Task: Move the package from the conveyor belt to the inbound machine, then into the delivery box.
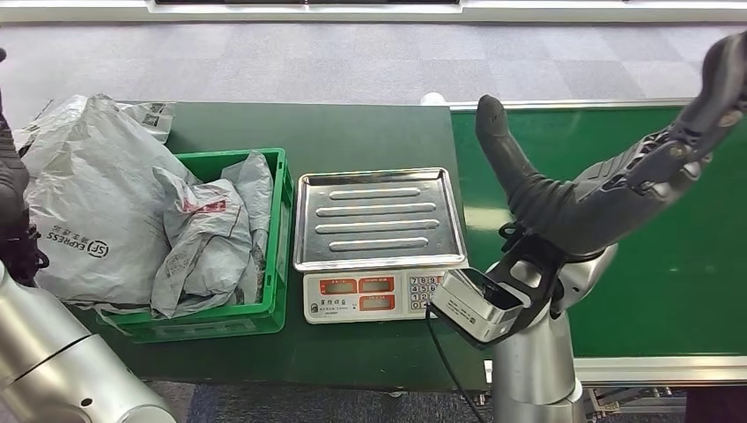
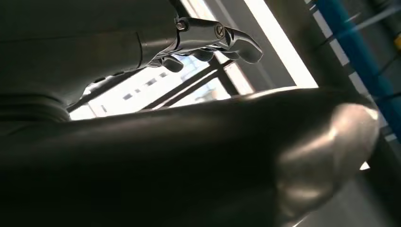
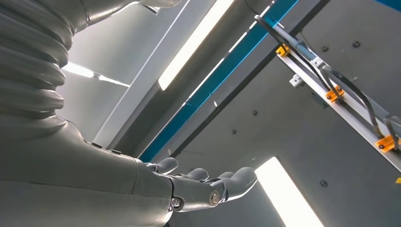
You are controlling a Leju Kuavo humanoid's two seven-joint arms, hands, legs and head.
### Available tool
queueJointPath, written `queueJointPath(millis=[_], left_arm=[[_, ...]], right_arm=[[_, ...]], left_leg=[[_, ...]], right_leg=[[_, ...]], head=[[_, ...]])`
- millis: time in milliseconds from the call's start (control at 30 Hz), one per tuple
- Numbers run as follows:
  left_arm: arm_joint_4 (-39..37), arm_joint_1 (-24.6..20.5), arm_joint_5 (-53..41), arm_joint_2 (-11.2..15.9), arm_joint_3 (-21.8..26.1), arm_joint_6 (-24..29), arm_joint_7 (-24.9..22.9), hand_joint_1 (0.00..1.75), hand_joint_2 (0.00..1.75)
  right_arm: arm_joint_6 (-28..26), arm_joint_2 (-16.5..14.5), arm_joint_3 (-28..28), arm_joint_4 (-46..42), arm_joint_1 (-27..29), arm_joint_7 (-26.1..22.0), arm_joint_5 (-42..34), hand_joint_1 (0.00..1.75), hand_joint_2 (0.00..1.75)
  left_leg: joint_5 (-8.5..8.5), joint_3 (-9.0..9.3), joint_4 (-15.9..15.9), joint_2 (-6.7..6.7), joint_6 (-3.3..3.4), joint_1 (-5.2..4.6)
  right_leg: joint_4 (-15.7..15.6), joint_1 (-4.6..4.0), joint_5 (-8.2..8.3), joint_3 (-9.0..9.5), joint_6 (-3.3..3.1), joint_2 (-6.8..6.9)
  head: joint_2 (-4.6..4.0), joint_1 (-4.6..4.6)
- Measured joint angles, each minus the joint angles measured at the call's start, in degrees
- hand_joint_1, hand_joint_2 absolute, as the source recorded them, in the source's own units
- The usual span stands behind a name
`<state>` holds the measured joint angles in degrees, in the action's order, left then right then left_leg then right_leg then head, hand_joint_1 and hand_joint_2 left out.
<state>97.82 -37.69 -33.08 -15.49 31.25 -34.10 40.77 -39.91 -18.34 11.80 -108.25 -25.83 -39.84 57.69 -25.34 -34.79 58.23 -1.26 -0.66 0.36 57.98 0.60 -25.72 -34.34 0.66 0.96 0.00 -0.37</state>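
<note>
The left hand (image 2: 208, 40), cut off at the head view's edge, and the raised right hand (image 1: 617, 189) both spread empty fingers, while grey packages (image 1: 106, 207) overfilled the green crate (image 1: 280, 229) beside the bare scale (image 1: 379, 220).

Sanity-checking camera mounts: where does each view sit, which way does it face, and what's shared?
Head view: high on the body, looking down at scale, green crate, conveyor belt; right hand raised, empty.
Left wrist view: behind left hand, facing ceiling lights.
Right wrist view: behind right hand, facing ceiling.
Shared: both wrist views look upward at the ceiling.
</note>
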Motion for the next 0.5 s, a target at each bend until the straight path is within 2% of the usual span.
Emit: queueJointPath(millis=[67, 400, 467, 500], left_arm=[[2.85, 0.84, 4.8, -0.67, 0.01, 0.0, -0.2, 0.0, 0.0], [12.37, 4.88, 14.0, -2.42, -2.38, 0.0, -0.51, 0.0, 0.0], [13.14, 6.26, 17.16, -2.67, -4.25, 0.0, -0.54, 0.0, 0.87], [13.29, 6.63, 17.95, -2.74, -4.81, 0.0, -0.55, 0.0, 1.16]], right_arm=[[0.0, 0.0, -0.01, 0.2, -0.02, 0.0, 0.04, 0.0, 1.75], [0.0, -0.02, -0.51, 0.95, -0.13, -0.01, 0.33, 0.0, 1.75], [0.0, -0.02, -0.54, 1.0, -0.1, -0.01, -0.44, 0.0, 1.75], [0.0, -0.02, -0.54, 1.0, -0.1, -0.01, -0.71, 0.0, 1.75]], left_leg=[[0.0, 0.02, 0.0, 0.0, 0.0, 0.0], [0.01, 0.02, 0.0, 0.0, -0.02, 0.03], [0.01, 0.01, 0.01, -0.01, -0.01, 0.03], [0.01, 0.01, 0.01, -0.02, -0.01, 0.02]], right_leg=[[0.0, 0.01, 0.0, 0.0, 0.0, 0.0], [0.0, 0.02, 0.01, -0.01, -0.01, -0.01], [-0.01, 0.03, 0.0, -0.02, 0.0, 0.0], [-0.01, 0.03, 0.0, -0.02, 0.0, 0.01]], head=[[0.0, 0.0], [0.0, 0.0], [0.0, 0.0], [0.0, 0.0]])
